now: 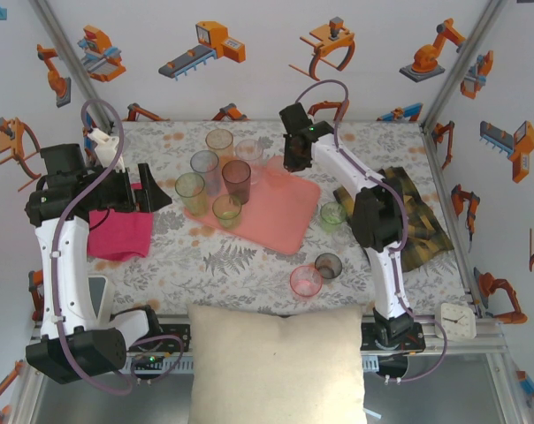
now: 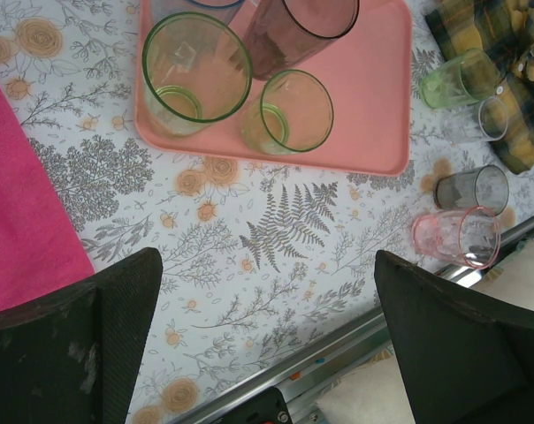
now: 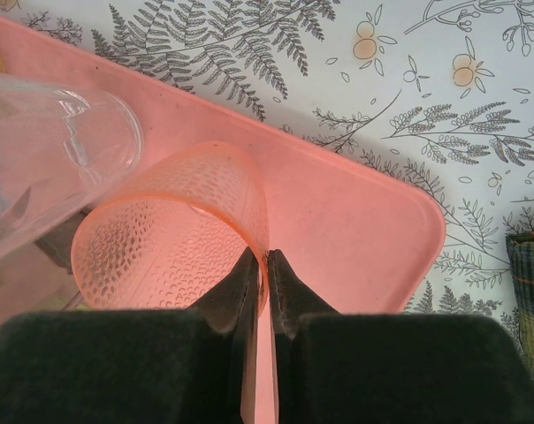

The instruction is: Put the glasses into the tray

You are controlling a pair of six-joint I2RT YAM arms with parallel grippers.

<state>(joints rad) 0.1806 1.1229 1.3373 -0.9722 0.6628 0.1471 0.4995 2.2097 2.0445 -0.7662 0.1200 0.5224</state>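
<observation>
The salmon-pink tray (image 1: 289, 216) lies mid-table with several glasses standing at its left end, among them a green one (image 1: 190, 188) and a smoky one (image 1: 236, 175). My right gripper (image 3: 265, 263) is shut on the rim wall of a dimpled pink glass (image 3: 161, 238) over the tray's (image 3: 355, 221) far corner, one finger inside and one outside. A clear glass (image 3: 46, 150) stands beside it. My left gripper (image 1: 161, 187) hovers open and holds nothing, left of the tray (image 2: 373, 79). Off the tray stand green (image 1: 332, 215), grey (image 1: 328, 265) and pink (image 1: 306, 281) glasses.
A magenta cloth (image 1: 119, 233) lies under the left arm. A yellow-black plaid cloth (image 1: 417, 221) lies at the right, next to the right arm. A cream cushion (image 1: 276, 362) sits at the near edge, and a small white clock (image 1: 455, 320) at the near right corner.
</observation>
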